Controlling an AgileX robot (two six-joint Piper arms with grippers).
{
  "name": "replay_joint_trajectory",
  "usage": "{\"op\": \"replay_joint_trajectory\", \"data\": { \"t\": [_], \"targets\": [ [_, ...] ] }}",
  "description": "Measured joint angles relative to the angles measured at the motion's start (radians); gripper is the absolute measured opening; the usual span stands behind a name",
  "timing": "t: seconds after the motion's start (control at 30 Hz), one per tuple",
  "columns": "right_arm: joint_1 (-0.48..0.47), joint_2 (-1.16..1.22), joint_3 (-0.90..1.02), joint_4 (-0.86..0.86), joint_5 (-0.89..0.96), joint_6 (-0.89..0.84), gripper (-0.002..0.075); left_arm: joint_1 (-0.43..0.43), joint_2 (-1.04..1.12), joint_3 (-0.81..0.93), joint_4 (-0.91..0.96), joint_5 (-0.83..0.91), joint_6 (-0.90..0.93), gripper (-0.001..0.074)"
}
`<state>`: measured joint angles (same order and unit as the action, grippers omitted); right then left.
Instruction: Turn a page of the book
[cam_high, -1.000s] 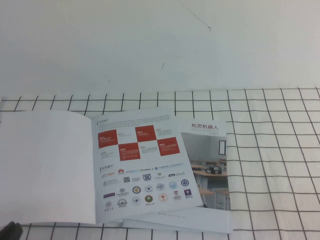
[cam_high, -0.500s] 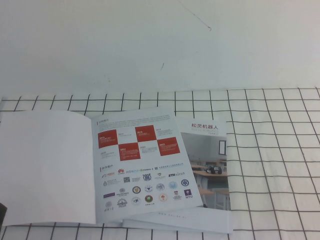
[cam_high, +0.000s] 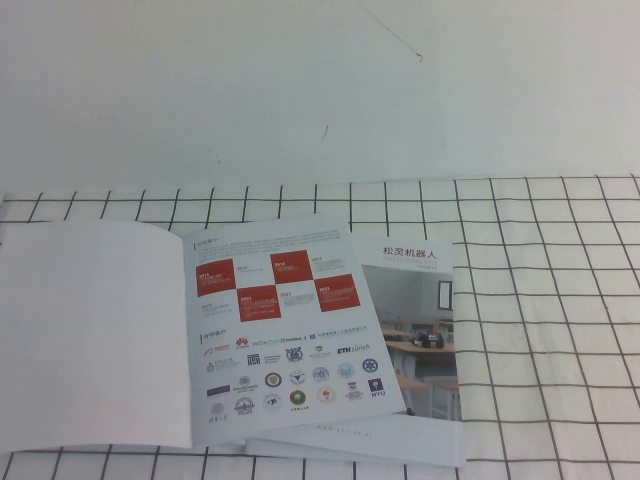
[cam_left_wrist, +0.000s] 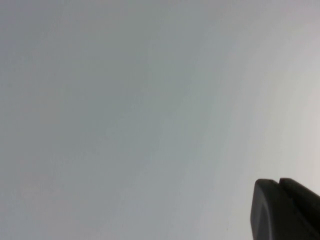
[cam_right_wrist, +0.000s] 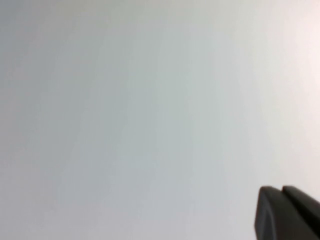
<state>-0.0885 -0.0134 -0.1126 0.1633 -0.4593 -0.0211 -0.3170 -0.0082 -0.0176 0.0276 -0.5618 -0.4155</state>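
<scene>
The left gripper (cam_left_wrist: 285, 210) appears only in the left wrist view, as a dark fingertip mass at one corner against a plain pale-grey surface; its two fingertips lie pressed together, so it reads as clenched, with nothing held between them. The right gripper (cam_right_wrist: 287, 212) appears the same way in the right wrist view: a dark pair of fingertips closed against each other at the corner of a blank whitish field, holding nothing. Neither gripper nor either arm shows in the high view, so their positions relative to the bench cannot be told. On the bench (cam_high: 560, 300), which is covered by a white cloth with a black grid, the book (cam_high: 95, 335) lies open and flat toward the robot's left, near the front edge. Its left-hand leaf is blank white. The page (cam_high: 285, 325) on its right-hand side lies face up, showing a block of red squares in its upper half and rows of small logos in its lower half. This page overlaps a second brochure (cam_high: 425, 330), which lies beneath and just to the right, showing a Chinese title and a classroom photo on its cover. Beyond the cloth, a plain white wall (cam_high: 320, 90) rises at the back.
</scene>
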Motion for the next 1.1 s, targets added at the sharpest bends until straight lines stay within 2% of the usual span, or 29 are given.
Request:
{"op": "replay_joint_trajectory", "data": {
  "t": [0.1, 0.3, 0.47, 0.6, 0.73, 0.93, 1.1],
  "targets": [
    [0.0, 0.0, -0.103, -0.182, -0.033, 0.074, -0.0002, 0.0, 0.0, -0.097, 0.03, 0.081, -0.018, -0.0002],
    [0.0, 0.053, -0.344, -0.355, -0.048, 0.229, -0.0002, 0.0, 0.043, -0.378, 0.089, 0.385, -0.025, -0.0002],
    [0.0, 0.171, -0.539, -0.616, 0.052, 0.351, -0.0002, 0.0, 0.171, -0.575, 0.134, 0.622, -0.018, -0.0002],
    [0.0, 0.293, -0.643, -0.836, 0.247, 0.547, -0.0002, 0.0, 0.306, -0.7, 0.139, 0.826, 0.06, -0.0002],
    [0.0, 0.414, -0.684, -0.916, 0.511, 0.688, -0.0002, 0.0, 0.455, -0.764, 0.139, 1.041, 0.145, -0.0002],
    [0.0, 0.592, -0.686, -0.921, 0.898, 0.64, -0.0002, 0.0, 0.653, -0.779, 0.125, 1.278, 0.191, -0.0002],
    [0.041, 0.698, -0.686, -0.88, 1.138, 0.583, -0.0002, 0.0, 0.752, -0.779, 0.118, 1.284, 0.194, -0.0002]
  ]
}}
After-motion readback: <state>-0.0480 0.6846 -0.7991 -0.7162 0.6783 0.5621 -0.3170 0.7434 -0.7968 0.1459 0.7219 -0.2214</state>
